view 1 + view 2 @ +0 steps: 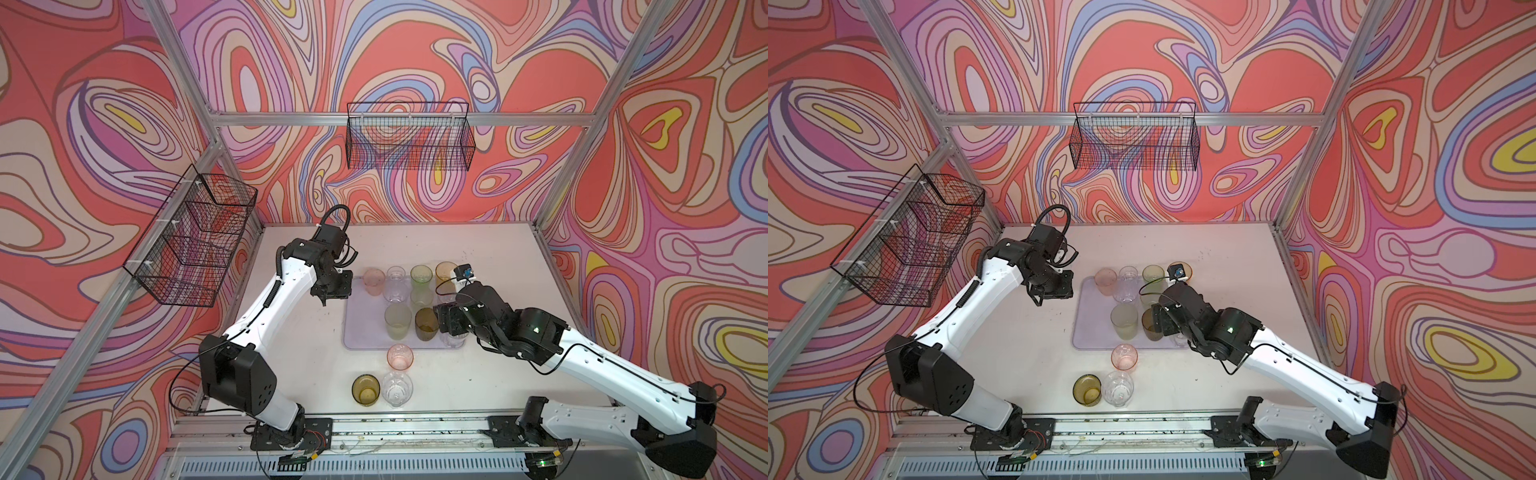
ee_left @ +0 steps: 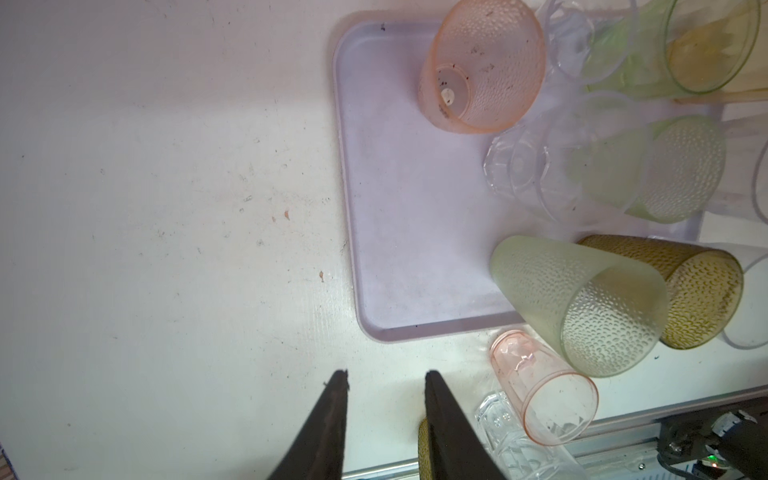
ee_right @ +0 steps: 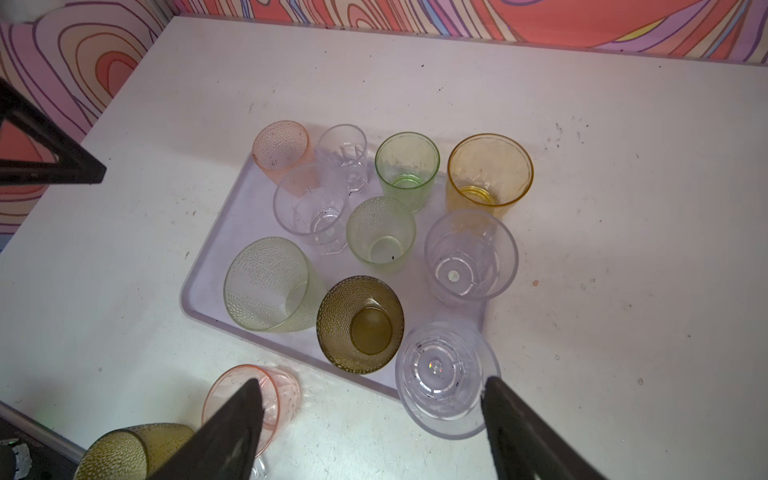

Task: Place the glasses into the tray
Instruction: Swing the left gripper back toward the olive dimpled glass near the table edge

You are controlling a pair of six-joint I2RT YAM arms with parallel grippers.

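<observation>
Table (image 1: 291,357): three glasses are found off the tray, near its front: pink glass (image 1: 400,356), olive glass (image 1: 365,389), clear glass (image 1: 397,389).

Tray (image 2: 395,208): ten glasses are grouped on it; its left part is bare.

Right gripper (image 3: 370,382): jaws are spread wide and nothing is held; the corner glass (image 3: 446,378) stands below them, untouched.

Left gripper (image 2: 384,378): jaws are narrowly parted, nothing is held, and it is beside the tray.

The pink glass is judged next. It should be gripped across its wall, lifted straight and set on the bare part, clear of neighbours.

The lavender tray (image 2: 399,249) looks like matt plastic. The olive-brown tumbler (image 3: 360,324) has a dimpled, translucent wall; the clear faceted tumbler (image 3: 309,203) is glossy and smooth.
</observation>
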